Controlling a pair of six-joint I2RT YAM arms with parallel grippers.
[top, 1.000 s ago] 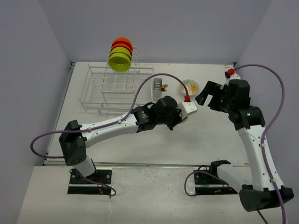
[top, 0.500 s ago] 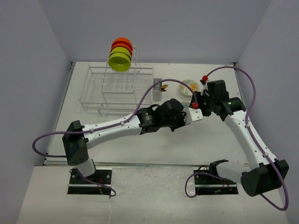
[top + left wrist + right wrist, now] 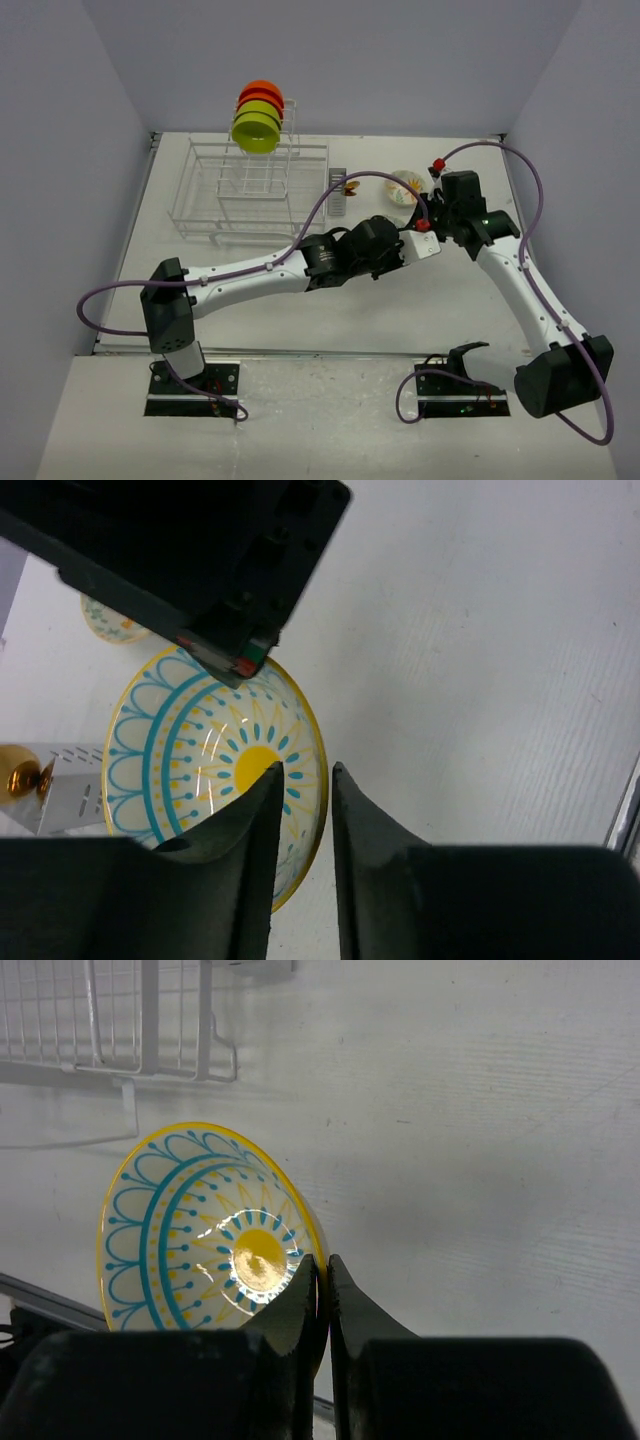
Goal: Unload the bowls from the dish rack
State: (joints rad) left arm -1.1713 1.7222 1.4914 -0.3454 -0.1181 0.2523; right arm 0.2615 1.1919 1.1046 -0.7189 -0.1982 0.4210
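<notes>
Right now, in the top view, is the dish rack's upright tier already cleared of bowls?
No, orange and lime-green bowls stand lined up on the upright tier of the dish rack.

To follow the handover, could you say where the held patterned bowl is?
Top view: the patterned bowl is right of the dish rack, its rim between the fingers of left gripper and right gripper.

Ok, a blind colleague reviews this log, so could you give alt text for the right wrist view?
The right gripper pinches the rim of a patterned bowl, pale with blue arcs and a yellow centre, tilted on edge with the white table behind it. Part of the white wire dish rack shows top left.
</notes>
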